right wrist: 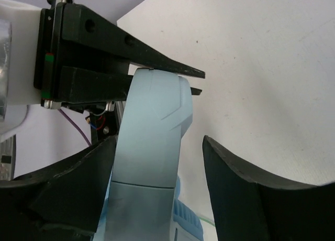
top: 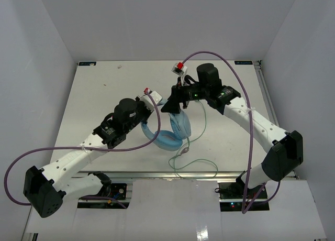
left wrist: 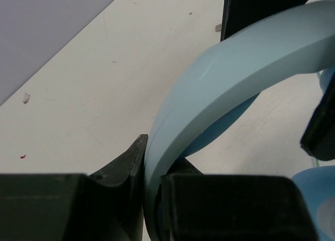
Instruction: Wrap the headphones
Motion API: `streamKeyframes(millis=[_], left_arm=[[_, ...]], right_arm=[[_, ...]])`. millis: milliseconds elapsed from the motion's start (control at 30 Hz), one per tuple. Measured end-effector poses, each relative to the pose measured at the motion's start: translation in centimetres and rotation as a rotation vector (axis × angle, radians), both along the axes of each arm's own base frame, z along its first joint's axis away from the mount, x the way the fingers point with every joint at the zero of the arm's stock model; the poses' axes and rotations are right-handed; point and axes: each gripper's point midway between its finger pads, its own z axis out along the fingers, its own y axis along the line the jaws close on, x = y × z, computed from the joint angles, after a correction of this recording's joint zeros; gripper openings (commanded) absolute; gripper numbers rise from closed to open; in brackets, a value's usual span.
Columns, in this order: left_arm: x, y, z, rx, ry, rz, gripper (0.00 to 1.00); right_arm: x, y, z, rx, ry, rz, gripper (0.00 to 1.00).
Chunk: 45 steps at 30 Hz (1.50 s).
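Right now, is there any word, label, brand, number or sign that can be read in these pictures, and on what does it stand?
No text can be read in any view.
The headphones: plain light blue, no brand or mark shows.
The right arm's wrist camera and the left arm's wrist camera, both white with red: too small to read, if they bear any text at all.
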Motion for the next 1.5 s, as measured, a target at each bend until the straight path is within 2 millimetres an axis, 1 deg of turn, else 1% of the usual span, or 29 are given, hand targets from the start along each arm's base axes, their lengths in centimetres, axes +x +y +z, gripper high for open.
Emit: streamKeyframes(millis=[33, 100, 167, 267, 300, 367, 400, 467, 600, 667, 733, 800, 867, 900, 933, 1000, 1067, 1133, 1300, 1367, 1500], left_arm=[[-0.1, 0.0, 0.1, -0.014, 0.019, 0.01, 0.0], [-0.3, 0.0, 0.3, -0.035, 0.049, 0.026, 0.0], [-0.5, 0.0, 0.5, -0.059, 0.087, 0.049, 0.0], [-0.5, 0.0, 0.4, -0.102, 0.163, 0.102, 0.0], [-0.3, -0.1, 0.7, -0.113, 0.175, 0.115, 0.0], [0.1, -0.1, 0.7, -0.129, 0.217, 0.161, 0.0], [0.3, -0.1, 0.4, -0.136, 0.243, 0.189, 0.0], [0.7, -0.2, -0.5, -0.143, 0.295, 0.243, 0.0], [0.8, 0.5, -3.6, -0.125, 0.394, 0.355, 0.0], [0.7, 1.3, -4.8, -0.112, 0.432, 0.414, 0.0], [0.6, 1.9, -5.3, -0.119, 0.465, 0.458, 0.0], [0.9, 2.6, -4.9, -0.147, 0.489, 0.503, 0.0], [1.8, 3.3, -3.5, -0.199, 0.494, 0.545, 0.0], [2.3, 3.8, -2.7, -0.229, 0.492, 0.567, 0.0], [2.9, 4.3, -1.8, -0.261, 0.487, 0.59, 0.0], [3.9, 5.3, 0.2, -0.319, 0.464, 0.625, 0.0], [4.6, 6.3, 1.7, -0.371, 0.44, 0.657, 0.0], [4.6, 6.9, 2.5, -0.407, 0.428, 0.676, 0.0], [3.7, 7.6, 3.2, -0.433, 0.434, 0.685, 0.0], [3.4, 7.7, 3.4, -0.44, 0.44, 0.684, 0.0], [2.9, 7.6, 3.6, -0.457, 0.456, 0.676, 0.0]], right_arm=[[0.3, 0.0, 0.1, -0.002, -0.015, -0.014, 0.92], [0.8, -0.3, 0.4, -0.008, -0.045, -0.051, 0.95], [1.6, -0.9, 1.2, -0.016, -0.093, -0.114, 0.97], [3.0, -2.8, 3.4, -0.021, -0.195, -0.25, 0.98], [3.3, -3.7, 4.2, -0.02, -0.23, -0.301, 0.98], [3.8, -5.4, 5.9, -0.011, -0.297, -0.399, 0.97], [4.0, -6.4, 6.7, -0.003, -0.333, -0.449, 0.97], [3.9, -8.0, 7.6, 0.006, -0.383, -0.52, 0.95], [3.3, -10.0, 8.3, 0.013, -0.447, -0.581, 0.91], [2.7, -10.5, 7.9, 0.011, -0.465, -0.581, 0.9], [1.9, -11.0, 7.0, 0.007, -0.472, -0.572, 0.9], [0.7, -11.2, 5.8, 0.016, -0.472, -0.541, 0.9], [-0.5, -11.0, 4.5, 0.031, -0.464, -0.492, 0.9], [-1.1, -10.8, 3.9, 0.042, -0.46, -0.466, 0.92], [-1.6, -10.6, 3.3, 0.056, -0.458, -0.444, 0.97], [-2.3, -10.5, 1.8, 0.064, -0.447, -0.415, 0.9], [-2.6, -10.5, 0.8, 0.064, -0.435, -0.411, 0.88], [-2.7, -10.7, 0.5, 0.067, -0.444, -0.415, 0.88], [-3.1, -10.7, 0.7, 0.114, -0.498, -0.408, 0.91], [-3.0, -10.5, 0.3, 0.118, -0.505, -0.396, 0.91], [-2.6, -9.7, -1.4, 0.113, -0.506, -0.362, 0.9]])
